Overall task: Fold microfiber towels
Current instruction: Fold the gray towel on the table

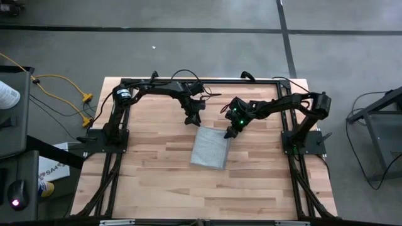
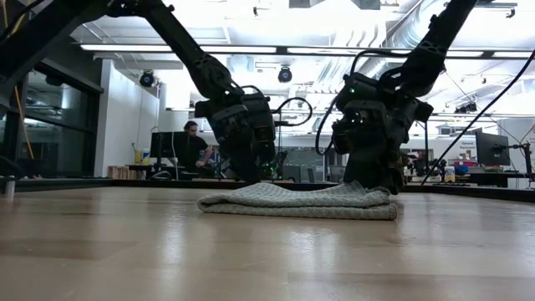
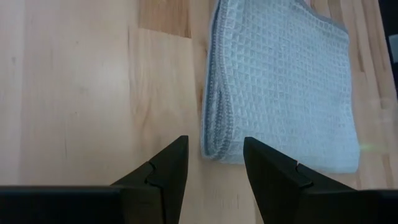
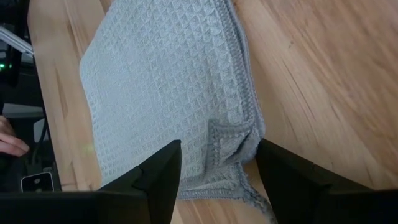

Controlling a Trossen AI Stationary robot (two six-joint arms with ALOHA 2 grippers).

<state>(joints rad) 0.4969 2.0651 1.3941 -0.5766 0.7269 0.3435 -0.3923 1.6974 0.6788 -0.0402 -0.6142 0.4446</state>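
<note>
Towel (image 1: pixel 210 148) is lying folded near the middle of the bench (image 1: pixel 157 182), a flat stack of layers with its long edges lined up, and I am holding both grippers over its far end, the end nearest my arm bases. Left gripper (image 1: pixel 194 119) is hanging just off the far-left corner, released and holding nothing; its wrist view is showing the doubled edge of the cloth between the two fingers (image 3: pixel 165 174), so I am judging it placed to check or pinch that corner. Right gripper (image 1: pixel 228 134) is sitting over the far-right corner, also released, with a small flap of hem turned up just ahead of it. That loose corner is probably why I am keeping this gripper low and close: it looks like the one spot needing tidying before the fold counts as done.
</note>
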